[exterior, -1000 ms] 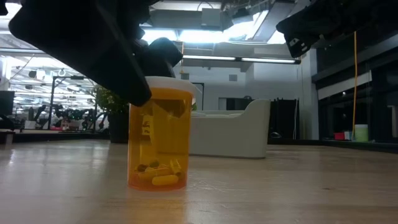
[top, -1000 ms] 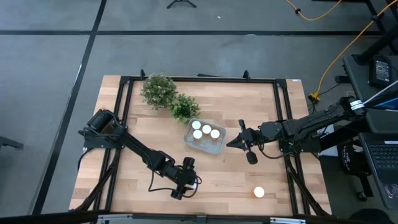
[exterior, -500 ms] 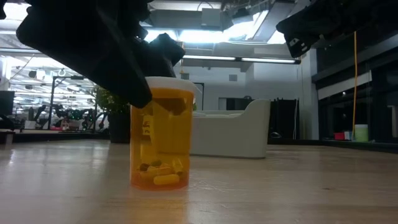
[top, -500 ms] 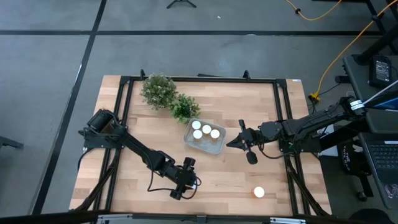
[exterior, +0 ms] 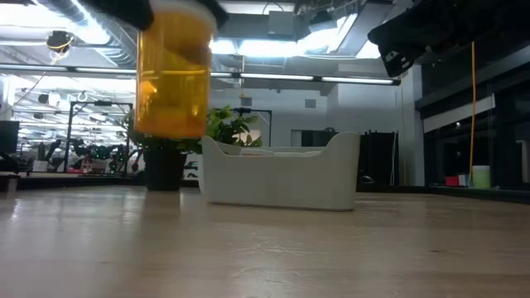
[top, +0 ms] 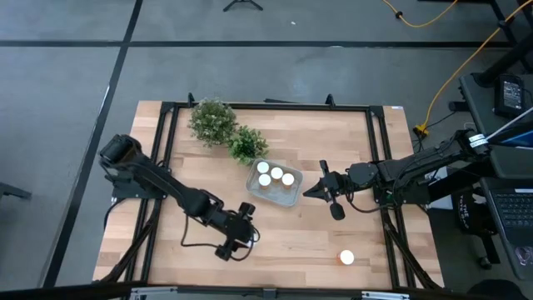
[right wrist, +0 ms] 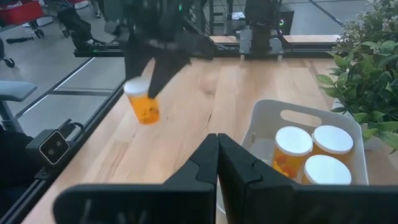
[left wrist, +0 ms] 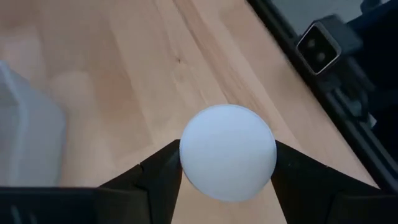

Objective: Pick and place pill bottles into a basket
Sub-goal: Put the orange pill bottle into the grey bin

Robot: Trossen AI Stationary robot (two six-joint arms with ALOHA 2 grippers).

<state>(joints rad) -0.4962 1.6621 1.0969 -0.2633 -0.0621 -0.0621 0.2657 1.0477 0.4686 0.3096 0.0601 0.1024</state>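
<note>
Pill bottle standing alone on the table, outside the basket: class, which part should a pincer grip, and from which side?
Grip the round white cap by its sides, coming straight down from above. The pill bottle stands upright, cap up, with bare table all round it.

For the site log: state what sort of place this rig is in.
Probably a robotics lab or open workshop. The low view shows exposed ceiling ducts and strip lights beyond the wooden table; the high view shows a yellow cable across the grey floor.

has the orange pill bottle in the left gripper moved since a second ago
Yes. In the low view the orange, white-capped pill bottle stood on the wooden table; now it hangs above it, lifted by the left gripper, uncovering the pale translucent basket.
</note>
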